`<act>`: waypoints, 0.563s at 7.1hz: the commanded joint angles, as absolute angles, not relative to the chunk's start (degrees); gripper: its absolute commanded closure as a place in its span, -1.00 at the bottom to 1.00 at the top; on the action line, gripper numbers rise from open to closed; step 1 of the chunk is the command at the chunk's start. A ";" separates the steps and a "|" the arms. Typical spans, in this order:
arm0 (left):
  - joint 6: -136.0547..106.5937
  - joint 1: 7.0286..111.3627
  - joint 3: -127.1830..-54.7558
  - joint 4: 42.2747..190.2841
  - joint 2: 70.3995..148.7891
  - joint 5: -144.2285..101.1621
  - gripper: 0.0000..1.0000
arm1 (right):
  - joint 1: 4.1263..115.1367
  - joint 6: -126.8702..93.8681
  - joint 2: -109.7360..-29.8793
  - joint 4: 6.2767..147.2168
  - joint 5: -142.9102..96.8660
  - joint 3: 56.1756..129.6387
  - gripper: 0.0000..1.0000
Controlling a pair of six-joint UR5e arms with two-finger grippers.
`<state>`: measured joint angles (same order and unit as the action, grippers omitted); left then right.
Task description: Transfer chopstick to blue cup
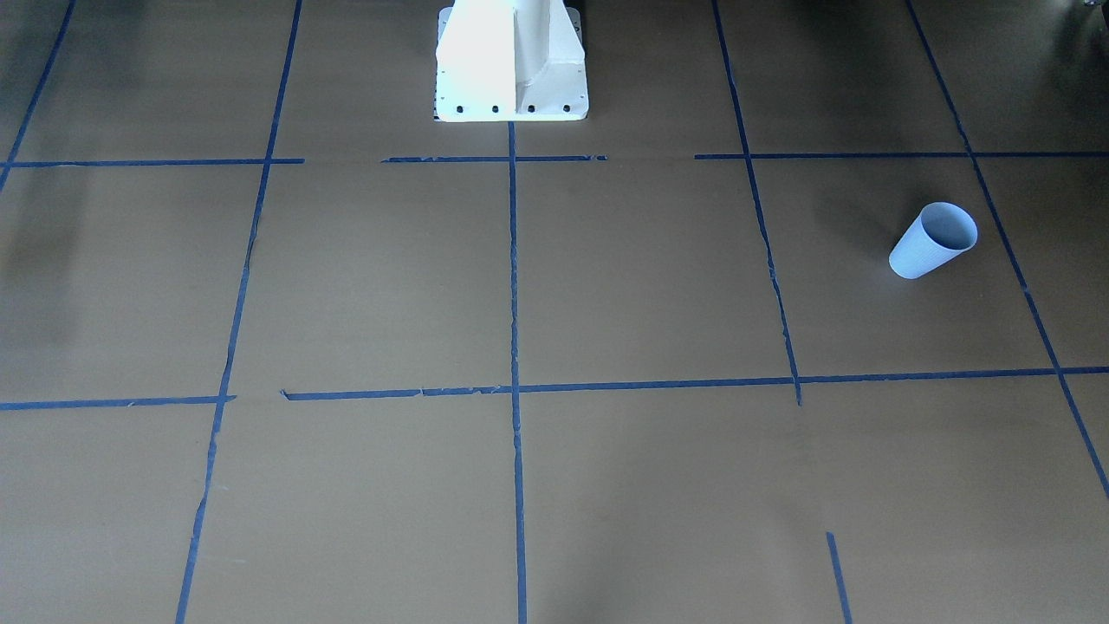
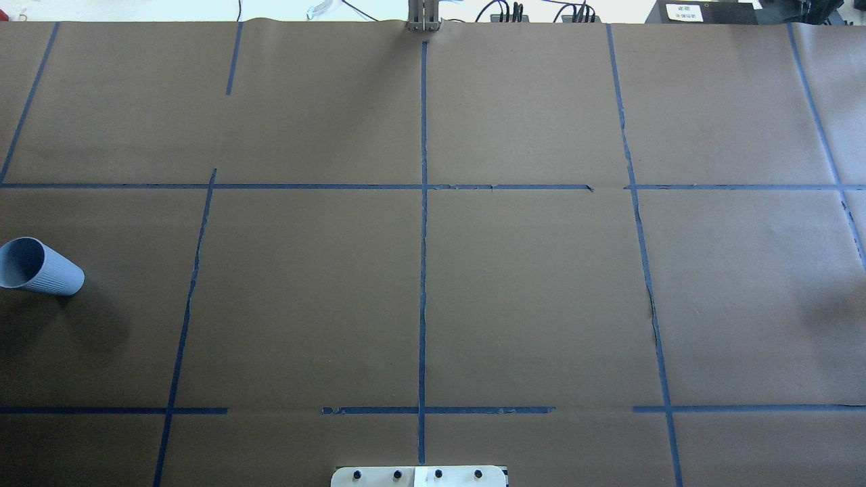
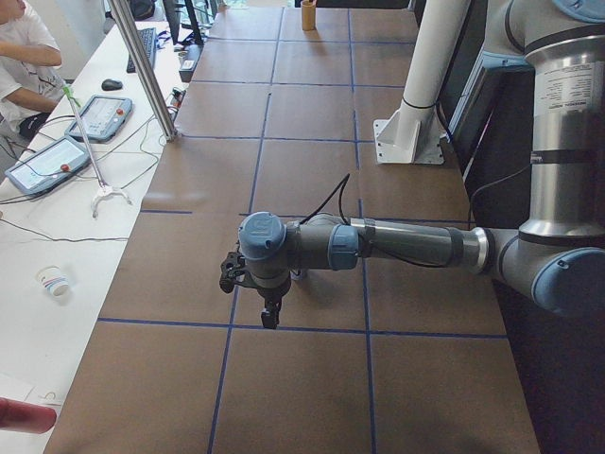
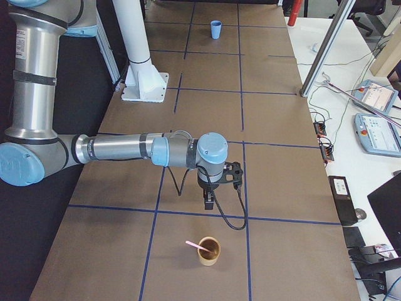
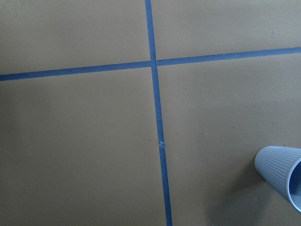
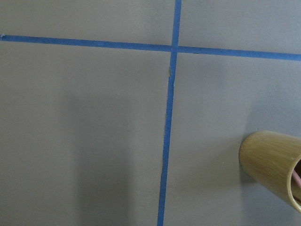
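The blue cup (image 1: 934, 240) stands upright on the brown table on my left side; it also shows in the overhead view (image 2: 37, 266), the left wrist view (image 5: 282, 176) and far off in the right side view (image 4: 215, 29). A pink chopstick (image 4: 195, 245) leans in a bamboo cup (image 4: 208, 251) at the table's right end; the right wrist view shows that cup (image 6: 273, 167) at its lower right. My right gripper (image 4: 208, 203) hangs just short of the bamboo cup. My left gripper (image 3: 270, 319) hangs well above the table. I cannot tell whether either is open or shut.
The white robot pedestal (image 1: 511, 61) stands at the table's back middle. Dark blue tape lines (image 2: 423, 237) divide the table into squares. An operator (image 3: 24, 52), tablets (image 3: 99, 115) and a paper cup (image 3: 54, 280) are at the side bench, off the table.
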<state>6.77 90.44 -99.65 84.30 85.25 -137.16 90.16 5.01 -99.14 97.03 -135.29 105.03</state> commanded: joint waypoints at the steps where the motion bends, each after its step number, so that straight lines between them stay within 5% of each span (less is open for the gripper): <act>1: 6.68 90.35 -99.93 84.37 85.34 -137.11 -1.00 | 90.18 5.01 -99.14 97.03 -135.26 105.03 -1.00; 4: 6.59 90.26 -100.63 84.37 85.34 -136.76 -1.00 | 90.18 4.92 -99.14 97.03 -135.35 105.12 -1.00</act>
